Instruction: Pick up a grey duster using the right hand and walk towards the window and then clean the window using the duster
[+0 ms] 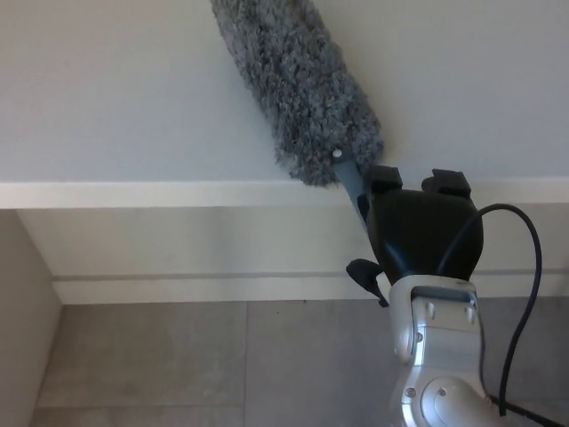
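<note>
My right hand (pixel 422 231) is shut on the dark handle (pixel 351 182) of the grey duster. Its fluffy grey head (pixel 298 84) slants up and to the left, lying on the pale shelf top behind its white front edge. The top of the duster head runs out of the picture. My silver right forearm (pixel 440 356) comes up from the bottom right with a black cable (pixel 524 276) looping beside it. My left hand is out of the picture.
Below the shelf top is a white wall panel (pixel 196 245) with a groove and a skirting strip. Grey floor tiles (pixel 178 365) lie beneath. A pale vertical surface (pixel 22 320) stands at the left edge.
</note>
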Robot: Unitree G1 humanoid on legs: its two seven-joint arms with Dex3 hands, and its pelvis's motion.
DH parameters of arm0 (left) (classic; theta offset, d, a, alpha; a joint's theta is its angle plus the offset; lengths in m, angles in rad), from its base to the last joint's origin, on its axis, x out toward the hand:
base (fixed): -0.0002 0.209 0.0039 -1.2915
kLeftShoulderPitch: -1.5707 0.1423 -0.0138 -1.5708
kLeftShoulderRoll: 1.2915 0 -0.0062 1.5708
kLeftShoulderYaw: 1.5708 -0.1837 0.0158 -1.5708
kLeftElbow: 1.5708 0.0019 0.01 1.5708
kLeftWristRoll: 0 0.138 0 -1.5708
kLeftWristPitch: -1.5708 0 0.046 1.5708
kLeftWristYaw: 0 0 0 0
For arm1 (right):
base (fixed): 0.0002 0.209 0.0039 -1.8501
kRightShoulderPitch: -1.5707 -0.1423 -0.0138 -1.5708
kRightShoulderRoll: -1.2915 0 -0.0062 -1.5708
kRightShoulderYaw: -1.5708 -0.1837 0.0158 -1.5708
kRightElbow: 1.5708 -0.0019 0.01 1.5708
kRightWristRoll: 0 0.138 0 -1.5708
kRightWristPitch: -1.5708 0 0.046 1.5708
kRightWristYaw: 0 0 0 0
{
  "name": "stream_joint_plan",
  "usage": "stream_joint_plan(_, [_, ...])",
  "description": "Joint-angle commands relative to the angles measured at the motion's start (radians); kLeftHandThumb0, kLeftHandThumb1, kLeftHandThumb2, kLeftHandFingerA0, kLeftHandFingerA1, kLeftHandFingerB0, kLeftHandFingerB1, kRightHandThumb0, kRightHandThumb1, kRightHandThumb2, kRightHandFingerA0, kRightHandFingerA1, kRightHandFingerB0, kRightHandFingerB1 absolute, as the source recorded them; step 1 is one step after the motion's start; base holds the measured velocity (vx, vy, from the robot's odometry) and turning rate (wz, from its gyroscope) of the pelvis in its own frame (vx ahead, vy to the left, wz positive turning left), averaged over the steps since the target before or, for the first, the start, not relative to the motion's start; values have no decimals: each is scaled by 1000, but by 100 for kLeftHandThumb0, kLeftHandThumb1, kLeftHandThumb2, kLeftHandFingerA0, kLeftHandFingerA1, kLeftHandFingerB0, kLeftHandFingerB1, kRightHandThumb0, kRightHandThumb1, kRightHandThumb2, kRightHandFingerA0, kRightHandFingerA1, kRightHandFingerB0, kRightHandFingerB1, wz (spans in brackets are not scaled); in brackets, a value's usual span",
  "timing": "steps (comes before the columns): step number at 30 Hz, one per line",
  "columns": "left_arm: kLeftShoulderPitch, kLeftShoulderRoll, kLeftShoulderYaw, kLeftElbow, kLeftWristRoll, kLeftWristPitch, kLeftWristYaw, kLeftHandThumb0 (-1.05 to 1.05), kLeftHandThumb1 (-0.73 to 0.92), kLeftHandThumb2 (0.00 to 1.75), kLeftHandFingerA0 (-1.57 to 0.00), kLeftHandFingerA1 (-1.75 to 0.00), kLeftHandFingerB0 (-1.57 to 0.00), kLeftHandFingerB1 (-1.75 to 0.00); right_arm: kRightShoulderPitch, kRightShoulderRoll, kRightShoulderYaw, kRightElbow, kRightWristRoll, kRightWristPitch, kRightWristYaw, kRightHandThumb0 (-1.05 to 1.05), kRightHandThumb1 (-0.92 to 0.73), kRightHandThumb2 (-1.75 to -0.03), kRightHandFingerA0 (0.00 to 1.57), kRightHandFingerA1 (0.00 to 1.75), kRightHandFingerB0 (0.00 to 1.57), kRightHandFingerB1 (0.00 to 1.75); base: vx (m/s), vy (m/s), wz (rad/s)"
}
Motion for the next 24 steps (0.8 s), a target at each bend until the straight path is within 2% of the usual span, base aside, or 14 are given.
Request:
stream_joint_plan(1, [14, -10, 11, -8, -12, -76, 9, -8, 53, 108, -106, -130, -95, -115, 4, 12, -24, 17, 26, -30, -99, -69, -50, -83, 16, 64, 16, 52, 0, 0, 0])
stream_joint_plan(10, [30, -42, 6, -22, 0, -69, 33, -10, 55, 105, -107, -130, -97, -116, 9, 34, -39, 68, 31, -23, -149, -66, -47, -82, 16, 63, 20, 51, 0, 0, 0])
stream_joint_plan(11, [35, -43, 7, -22, -1, -75, 30, -9, 53, 109, -107, -130, -97, -116, 8, 35, -44, 74, 33, -24, -158, -66, -47, -82, 17, 62, 20, 51, 0, 0, 0])
stream_joint_plan(12, [50, -50, 16, -26, -15, -95, 10, -7, 51, 111, -104, -135, -97, -119, 3, 31, -55, 91, 34, -19, -171, -62, -63, -59, 16, 60, 25, 39, 0, 0, 0])
stream_joint_plan(16, [71, -54, 35, -27, -33, -100, -12, -8, 57, 105, -102, -135, -94, -118, -2, 23, -95, 106, 57, -20, -184, -59, -65, -60, 16, 57, 22, 39, 0, 0, 0])
stream_joint_plan(20, [81, -44, 35, -18, -27, -101, -21, -2, 52, 113, -99, -128, -94, -116, -9, -12, -121, 132, 68, -29, -159, -58, -66, -60, 14, 57, 20, 36, 0, 0, 0])
stream_joint_plan(21, [81, -43, 30, -17, -19, -104, -17, -2, 50, 115, -103, -128, -96, -116, -10, -12, -119, 140, 63, -24, -161, -59, -66, -60, 15, 57, 20, 36, 0, 0, 0])
stream_joint_plan(24, [75, -43, 34, -10, -24, -93, -20, -2, 51, 113, -101, -129, -95, -114, -9, -15, -110, 153, 54, -20, -169, -58, -64, -60, 15, 58, 20, 38, 0, 0, 0])
